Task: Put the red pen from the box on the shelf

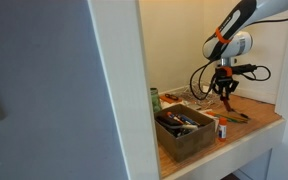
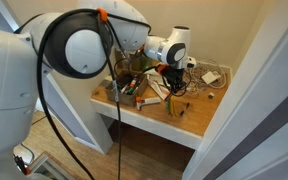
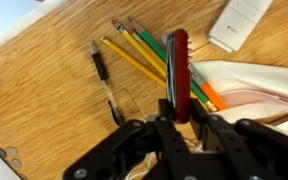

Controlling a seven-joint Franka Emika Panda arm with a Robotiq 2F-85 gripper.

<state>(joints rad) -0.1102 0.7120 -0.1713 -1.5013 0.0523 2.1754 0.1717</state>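
Note:
In the wrist view my gripper (image 3: 180, 118) is shut on a dark red pen (image 3: 180, 65), which sticks out ahead of the jaws above the tan wooden shelf (image 3: 54, 95). In both exterior views the gripper (image 1: 225, 92) (image 2: 172, 84) hangs low over the shelf (image 1: 259, 120) (image 2: 199, 118), to one side of the dark brown box (image 1: 187, 135). The box holds several dark items. In the view from behind the arm the box is only partly hidden by the robot.
Under the pen lie yellow pencils (image 3: 134, 60), a green pencil (image 3: 152, 45), an orange pen (image 3: 210, 97) and a clear black pen (image 3: 102, 75). A white adapter (image 3: 239, 22) lies at the far right, pink-white cloth (image 3: 249, 85) on the right. White walls enclose the shelf.

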